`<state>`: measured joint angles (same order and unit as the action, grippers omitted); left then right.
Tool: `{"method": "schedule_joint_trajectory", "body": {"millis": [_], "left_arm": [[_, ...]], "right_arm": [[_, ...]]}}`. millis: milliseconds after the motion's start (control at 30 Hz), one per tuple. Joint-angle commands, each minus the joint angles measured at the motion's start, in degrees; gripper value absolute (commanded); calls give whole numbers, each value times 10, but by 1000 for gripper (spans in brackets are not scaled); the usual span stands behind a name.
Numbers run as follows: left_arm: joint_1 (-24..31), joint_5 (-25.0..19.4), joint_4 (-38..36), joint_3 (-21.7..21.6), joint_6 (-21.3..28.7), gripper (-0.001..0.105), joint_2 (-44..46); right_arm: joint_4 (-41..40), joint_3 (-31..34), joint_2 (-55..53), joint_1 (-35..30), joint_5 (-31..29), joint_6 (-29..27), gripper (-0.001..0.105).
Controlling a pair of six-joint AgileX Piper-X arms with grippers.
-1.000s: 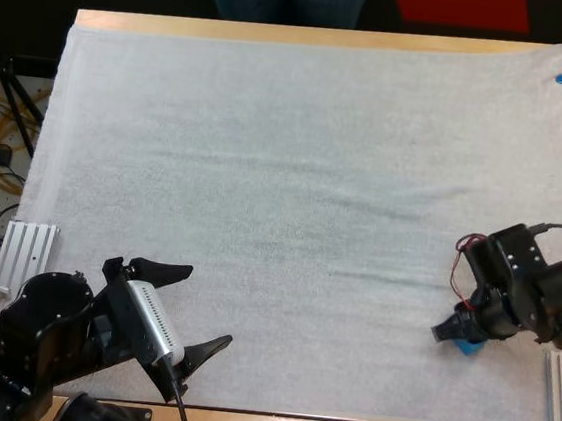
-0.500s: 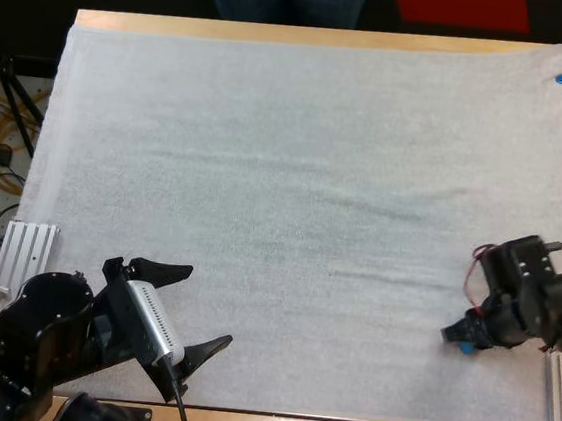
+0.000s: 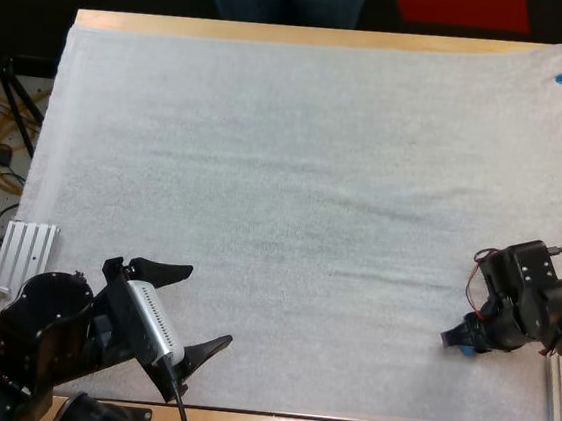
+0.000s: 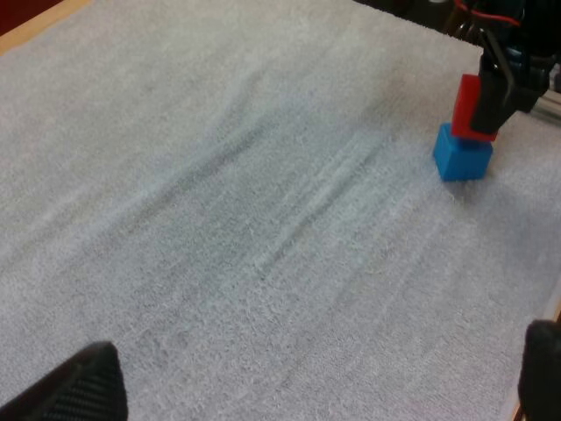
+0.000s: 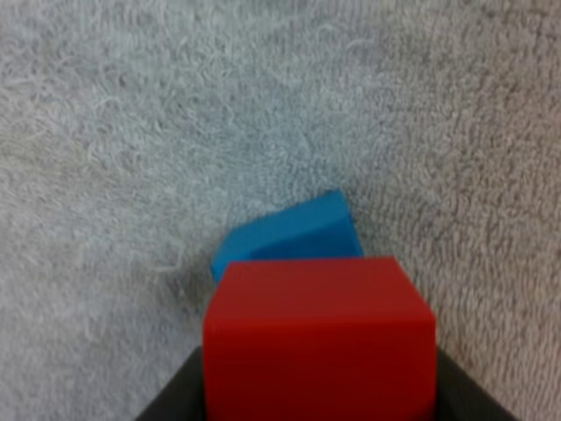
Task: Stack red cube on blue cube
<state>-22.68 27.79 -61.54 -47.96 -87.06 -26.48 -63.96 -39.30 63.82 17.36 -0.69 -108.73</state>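
While your right gripper (image 3: 464, 338) clamps the red cube (image 4: 467, 107) from both sides, that cube sits on top of the blue cube (image 4: 462, 153), seemingly touching it but shifted toward the gripper's side of it rather than centred. From that, I judge your main risk to be the overhang: if you let go here, the red cube may tip or slide off the blue cube, and any harder push down could shove the blue cube along the white mat (image 3: 295, 172). The red cube has no long axis, being equal on all sides. It stands upright with its top level, whereas the blue cube beneath it is turned at an angle, which shrinks their shared footing. Your left gripper (image 3: 209, 307) is released, its jaws standing apart with nothing between, well apart from the blue cube across the mat.
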Motion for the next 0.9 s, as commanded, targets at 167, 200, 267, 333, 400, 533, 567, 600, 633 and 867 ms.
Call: {"method": "schedule_joint_trajectory", "body": {"millis": [167, 200, 267, 333, 400, 533, 567, 600, 633, 867], "left_arm": [[-3, 2, 2, -4, 0, 87, 1], [-3, 2, 2, -4, 0, 87, 1], [-3, 2, 2, -4, 0, 87, 1], [-3, 2, 2, -4, 0, 87, 1], [-3, 2, 2, -4, 0, 87, 1], [-3, 2, 2, -4, 0, 87, 1], [-3, 2, 2, -4, 0, 87, 1], [-3, 2, 2, -4, 0, 87, 1], [-3, 2, 2, -4, 0, 87, 1], [-3, 12, 2, -4, 0, 87, 1]], "right_arm": [[9, -1, -4, 0, 7, -8, 30], [9, -1, -4, 0, 7, -8, 36], [9, -1, -4, 0, 7, -9, 47], [9, -1, -4, 0, 7, -10, 54], [9, -1, -4, 0, 7, -10, 58], [9, -1, -4, 0, 7, -10, 58], [9, -1, -4, 0, 7, -10, 58], [9, -1, -4, 0, 7, -10, 58], [9, -1, -4, 0, 7, -10, 58], [-41, -60, -20, 0, 7, -10, 58]]}}
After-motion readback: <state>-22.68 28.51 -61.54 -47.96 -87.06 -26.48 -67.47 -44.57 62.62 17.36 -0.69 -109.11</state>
